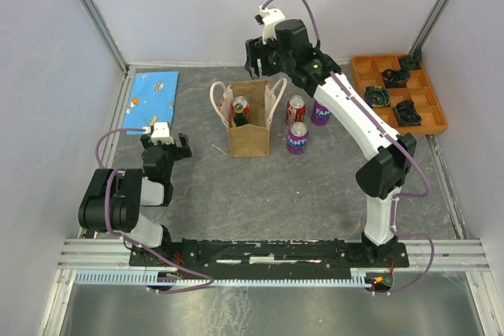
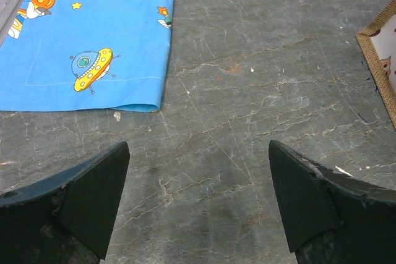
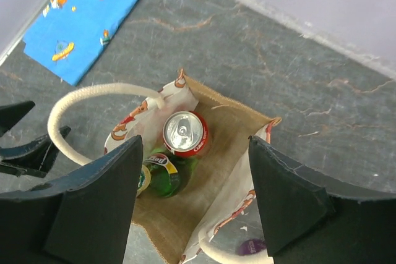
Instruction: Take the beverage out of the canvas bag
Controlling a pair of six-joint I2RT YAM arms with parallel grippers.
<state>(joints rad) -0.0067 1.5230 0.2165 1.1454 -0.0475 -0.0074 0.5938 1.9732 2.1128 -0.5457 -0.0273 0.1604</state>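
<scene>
The tan canvas bag point(image 1: 250, 135) stands open at the table's middle, white loop handles up. In the right wrist view the canvas bag point(image 3: 223, 171) holds a red Coke can point(image 3: 185, 133) upright and a green bottle point(image 3: 162, 174) beside it. My right gripper point(image 1: 259, 64) hangs open above the bag's back rim; in its own view the right gripper point(image 3: 195, 171) has its jaws spread wide over the opening, holding nothing. My left gripper point(image 1: 163, 144) rests low at the left, open and empty; in its own view the left gripper point(image 2: 198, 171) is over bare table.
A red can point(image 1: 295, 108) and two purple Fanta cans point(image 1: 298, 138) point(image 1: 320, 112) stand right of the bag. A blue printed cloth point(image 1: 153, 101) lies at the back left. An orange compartment tray point(image 1: 432, 125) with dark parts sits at the back right. Walls enclose the table.
</scene>
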